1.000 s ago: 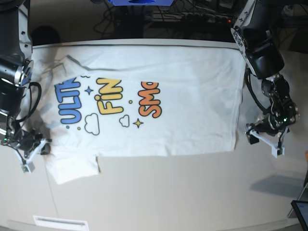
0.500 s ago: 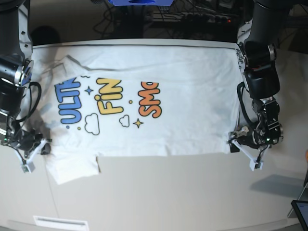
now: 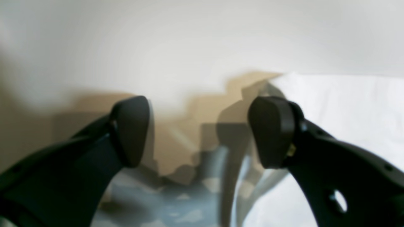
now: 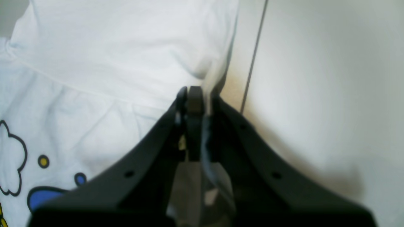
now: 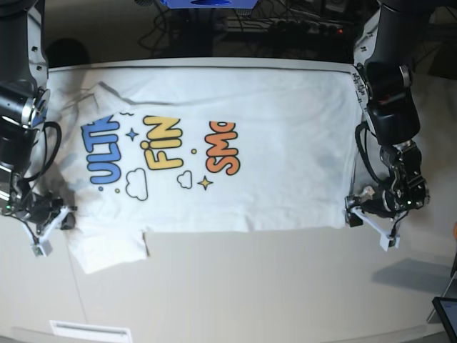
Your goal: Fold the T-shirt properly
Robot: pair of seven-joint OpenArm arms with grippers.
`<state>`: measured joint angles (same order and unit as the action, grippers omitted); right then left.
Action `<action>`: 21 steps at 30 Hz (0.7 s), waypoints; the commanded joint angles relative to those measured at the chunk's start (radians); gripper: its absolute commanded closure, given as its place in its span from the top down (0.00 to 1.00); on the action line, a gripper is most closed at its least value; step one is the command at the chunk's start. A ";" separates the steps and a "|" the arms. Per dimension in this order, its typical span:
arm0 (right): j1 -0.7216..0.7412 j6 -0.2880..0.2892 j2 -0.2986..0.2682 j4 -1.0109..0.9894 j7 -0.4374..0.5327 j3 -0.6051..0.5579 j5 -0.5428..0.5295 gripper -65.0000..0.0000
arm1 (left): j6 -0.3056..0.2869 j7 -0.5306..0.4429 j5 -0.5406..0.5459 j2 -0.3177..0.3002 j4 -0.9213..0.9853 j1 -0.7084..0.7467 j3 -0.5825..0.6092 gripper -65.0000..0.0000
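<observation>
The T-shirt (image 5: 235,143) lies print-up on the worktop (image 5: 285,286), the right hand (image 5: 51,227) pinched onto its 8 o'clock sleeve, the left hand (image 5: 370,223) spread wide and empty at its 4 o'clock corner.

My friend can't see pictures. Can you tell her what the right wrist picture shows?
The right gripper is shut, pinching the edge of the white T-shirt where it meets the pale table. A cloud outline and blue and yellow bits of the shirt's print show at the lower left.
</observation>
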<state>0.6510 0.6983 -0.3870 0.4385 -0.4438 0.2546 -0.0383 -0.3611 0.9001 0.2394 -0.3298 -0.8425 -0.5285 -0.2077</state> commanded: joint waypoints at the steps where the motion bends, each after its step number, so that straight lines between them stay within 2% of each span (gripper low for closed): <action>1: 0.011 0.000 -0.007 0.000 -0.049 -0.005 0.033 0.01 | 0.009 0.029 -0.013 -0.027 -0.007 -0.015 -0.025 0.78; 6: 0.011 0.000 -0.005 -0.002 -0.049 -0.005 0.033 0.01 | 0.006 0.034 -0.007 -0.045 -0.060 -0.008 -0.086 0.77; 10: 0.011 0.000 -0.003 -0.002 -0.049 -0.005 0.033 0.01 | -0.091 0.149 0.108 -0.047 -0.151 -0.006 -0.147 0.77; 12: 0.011 0.000 -0.003 -0.004 -0.049 -0.005 0.033 0.01 | -0.109 0.185 0.173 -0.047 -0.205 -0.006 -0.144 0.77; 16: 0.010 0.000 -0.003 -0.004 -0.049 -0.005 0.033 0.01 | -0.109 0.259 0.216 -0.035 -0.304 -0.006 -0.144 0.77; 19: 0.010 0.000 -0.003 -0.004 -0.049 -0.005 0.033 0.01 | -0.106 0.278 0.214 -0.005 -0.309 -0.006 -0.144 0.77; 21: 0.010 0.000 -0.003 -0.004 -0.049 -0.005 0.033 0.01 | -0.080 0.278 0.214 0.002 -0.300 -0.006 -0.143 0.77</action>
<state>0.6510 0.6968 -0.3847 0.4355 -0.4446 0.2546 -0.0387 -0.4397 1.1721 0.4458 -0.3073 -1.1267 -0.5060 -0.3481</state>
